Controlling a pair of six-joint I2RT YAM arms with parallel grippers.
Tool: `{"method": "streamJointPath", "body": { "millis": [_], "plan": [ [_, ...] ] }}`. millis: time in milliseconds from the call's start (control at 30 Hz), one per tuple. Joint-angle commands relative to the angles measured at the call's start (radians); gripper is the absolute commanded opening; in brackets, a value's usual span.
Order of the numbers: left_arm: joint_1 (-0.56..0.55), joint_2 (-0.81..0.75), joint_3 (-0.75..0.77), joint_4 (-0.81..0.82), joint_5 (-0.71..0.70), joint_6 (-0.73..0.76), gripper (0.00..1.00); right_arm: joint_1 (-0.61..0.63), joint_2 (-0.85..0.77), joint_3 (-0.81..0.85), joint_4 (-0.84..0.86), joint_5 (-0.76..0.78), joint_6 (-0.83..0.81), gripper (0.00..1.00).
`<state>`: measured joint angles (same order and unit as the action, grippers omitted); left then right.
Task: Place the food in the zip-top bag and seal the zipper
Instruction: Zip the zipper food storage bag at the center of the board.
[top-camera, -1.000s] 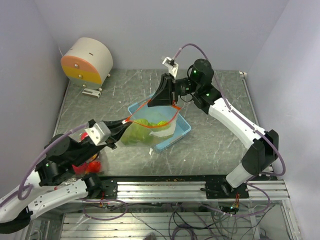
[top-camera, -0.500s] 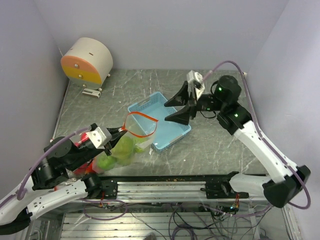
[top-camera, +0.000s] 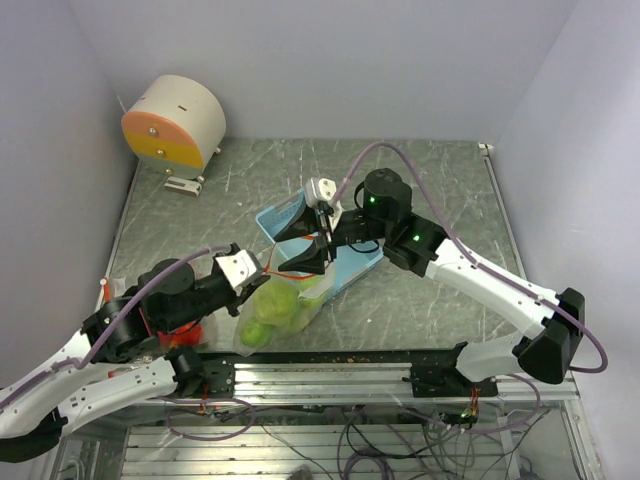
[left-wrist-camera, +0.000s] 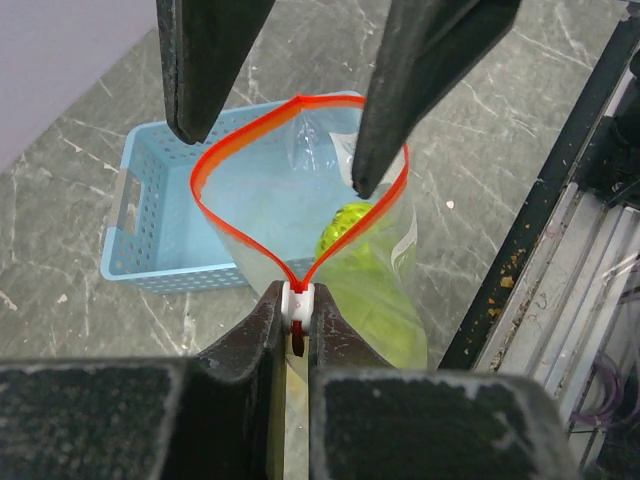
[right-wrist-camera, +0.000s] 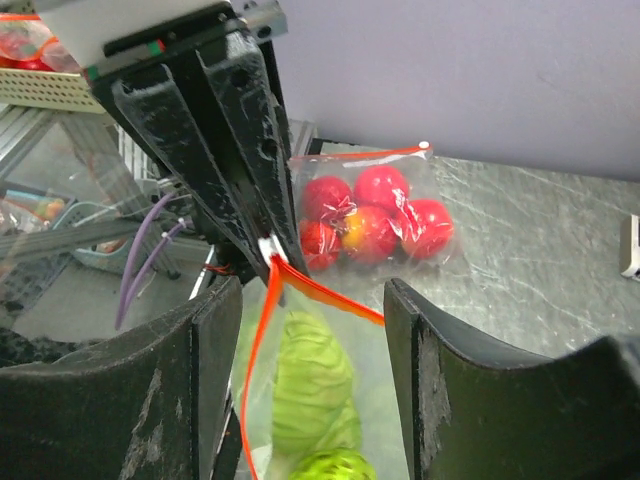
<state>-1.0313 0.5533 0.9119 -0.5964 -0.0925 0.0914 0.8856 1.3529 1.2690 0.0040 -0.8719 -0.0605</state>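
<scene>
The right gripper (left-wrist-camera: 275, 160) has its spread fingers either side of the zip-top bag's (left-wrist-camera: 380, 290) gaping mouth, while the left gripper (left-wrist-camera: 297, 320) pinches the zipper's (left-wrist-camera: 196, 185) near end. The blue basket (left-wrist-camera: 160, 250) sits in the middle of the table, and open tabletop (top-camera: 440, 180) lies far right.

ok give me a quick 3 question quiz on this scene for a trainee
1. True or false: the mouth of the zip-top bag is zipped shut.
2. What colour are the fruits inside it? A red, B green, C purple
3. Fill in: the left hand is pinching one end of the ____.

Key
1. False: the zipper gapes in a wide loop.
2. B
3. zipper. The right hand is open and grips nothing.
</scene>
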Motion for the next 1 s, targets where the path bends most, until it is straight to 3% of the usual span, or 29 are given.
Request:
{"method": "streamJointPath", "body": {
  "millis": [0, 233, 467, 967],
  "plan": [
    [-0.004, -0.047, 0.029, 0.041, 0.035, -0.007, 0.07, 0.000, 0.002, 0.028, 0.050, 0.002, -0.037, 0.58],
    [-0.004, -0.061, 0.009, 0.036, 0.014, -0.003, 0.07, 0.016, 0.064, 0.041, 0.030, -0.086, -0.057, 0.47],
    [-0.004, -0.048, 0.000, 0.050, 0.028, 0.004, 0.07, 0.048, 0.108, 0.050, 0.070, -0.144, -0.050, 0.42],
    [-0.004, -0.053, 0.002, 0.053, 0.013, 0.014, 0.07, 0.079, 0.170, 0.076, -0.031, -0.132, -0.084, 0.41]
  ]
}}
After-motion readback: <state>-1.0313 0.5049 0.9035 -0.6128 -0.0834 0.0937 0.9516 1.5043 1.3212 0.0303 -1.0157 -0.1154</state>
